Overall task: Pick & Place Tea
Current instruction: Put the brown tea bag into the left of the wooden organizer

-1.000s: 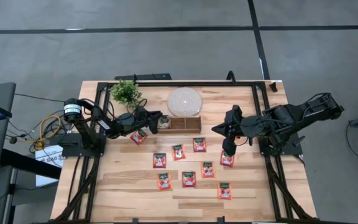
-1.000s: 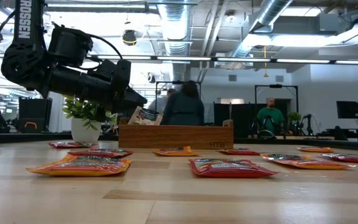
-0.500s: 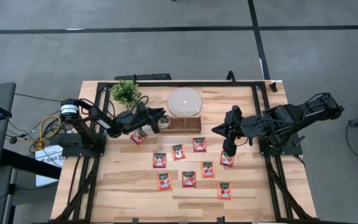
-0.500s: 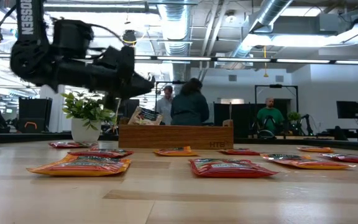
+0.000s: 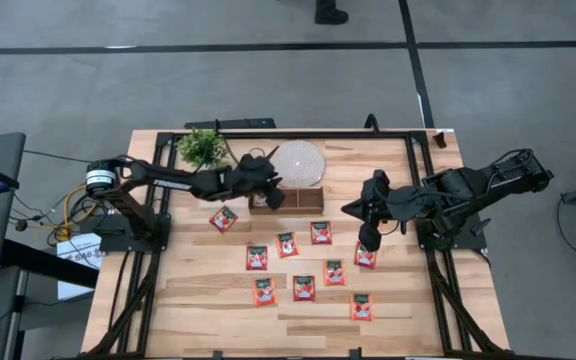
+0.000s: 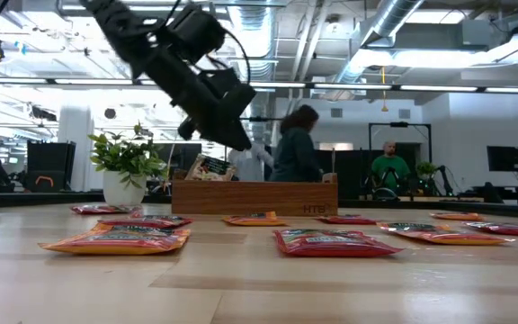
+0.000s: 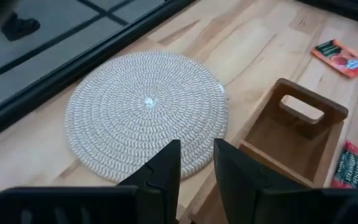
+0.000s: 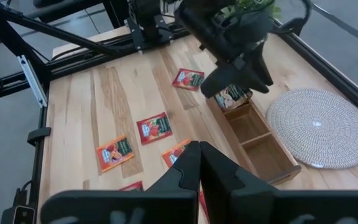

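Several red-orange tea sachets [image 5: 304,287] lie flat on the wooden table. One more sachet [image 8: 232,96] stands tilted in the left end compartment of the brown wooden tray [image 5: 303,198], leaning on its wall. My left gripper [image 5: 274,198] hovers above that end of the tray, and its fingers [image 7: 166,171] are open by a narrow gap with nothing between them. My right gripper [image 8: 197,152] is shut and empty. It hangs high above the sachets [image 5: 365,256] on the table's right side.
A round woven mat [image 5: 297,163] lies just behind the tray. A small potted plant [image 5: 201,148] stands at the far left. A black frame [image 5: 408,135] runs along the table's edges. In the low view, people [image 6: 297,148] stand in the room beyond.
My left gripper has risen from the tray's left compartment and moved toward the table's right edge, tipping from nearer level to more steeply down. The sachet stays leaning in the tray.
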### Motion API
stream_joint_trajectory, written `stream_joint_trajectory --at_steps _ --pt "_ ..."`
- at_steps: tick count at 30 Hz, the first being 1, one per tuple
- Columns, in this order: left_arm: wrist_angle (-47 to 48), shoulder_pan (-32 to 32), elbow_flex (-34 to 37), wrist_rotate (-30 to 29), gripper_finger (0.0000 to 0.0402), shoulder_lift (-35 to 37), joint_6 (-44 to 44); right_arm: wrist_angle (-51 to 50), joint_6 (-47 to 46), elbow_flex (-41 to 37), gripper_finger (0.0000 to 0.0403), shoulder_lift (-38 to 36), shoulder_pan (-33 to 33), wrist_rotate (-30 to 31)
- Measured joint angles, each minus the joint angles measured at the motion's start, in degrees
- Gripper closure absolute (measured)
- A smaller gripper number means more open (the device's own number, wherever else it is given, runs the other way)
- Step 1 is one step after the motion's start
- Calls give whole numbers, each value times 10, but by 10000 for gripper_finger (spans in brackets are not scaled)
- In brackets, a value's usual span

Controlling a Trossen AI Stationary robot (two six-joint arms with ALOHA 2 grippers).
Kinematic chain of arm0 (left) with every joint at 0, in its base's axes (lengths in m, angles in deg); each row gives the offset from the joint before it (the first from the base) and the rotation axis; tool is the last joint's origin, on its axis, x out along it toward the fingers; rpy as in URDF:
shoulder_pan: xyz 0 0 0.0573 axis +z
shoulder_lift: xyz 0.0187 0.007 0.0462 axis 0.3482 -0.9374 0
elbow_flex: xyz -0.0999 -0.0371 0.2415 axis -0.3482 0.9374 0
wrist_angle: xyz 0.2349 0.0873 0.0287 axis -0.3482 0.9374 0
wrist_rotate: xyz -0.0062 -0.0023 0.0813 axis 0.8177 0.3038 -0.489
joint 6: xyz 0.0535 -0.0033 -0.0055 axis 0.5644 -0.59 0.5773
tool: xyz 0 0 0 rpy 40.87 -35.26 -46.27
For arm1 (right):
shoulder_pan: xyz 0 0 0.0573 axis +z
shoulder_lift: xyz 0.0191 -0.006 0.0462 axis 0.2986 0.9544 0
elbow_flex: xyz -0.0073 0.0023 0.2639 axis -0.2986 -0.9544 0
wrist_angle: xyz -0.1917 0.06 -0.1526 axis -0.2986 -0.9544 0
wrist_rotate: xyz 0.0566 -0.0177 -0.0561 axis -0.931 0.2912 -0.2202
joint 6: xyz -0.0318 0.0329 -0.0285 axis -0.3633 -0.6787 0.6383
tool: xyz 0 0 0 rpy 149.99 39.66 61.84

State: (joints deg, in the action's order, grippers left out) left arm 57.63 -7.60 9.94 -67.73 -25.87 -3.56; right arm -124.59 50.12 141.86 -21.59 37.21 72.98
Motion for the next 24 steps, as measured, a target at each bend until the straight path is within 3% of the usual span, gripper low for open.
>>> stream_joint_trajectory --at_steps 4,12,24 --pt "54 0 -35 -1 314 0 -3 -14 1 0 403 0 0 -1" --pt "158 -2 -39 -2 314 0 -65 -27 8 0 403 0 0 -1" --pt "181 -19 -39 -4 314 0 -84 -26 16 0 403 0 0 0"
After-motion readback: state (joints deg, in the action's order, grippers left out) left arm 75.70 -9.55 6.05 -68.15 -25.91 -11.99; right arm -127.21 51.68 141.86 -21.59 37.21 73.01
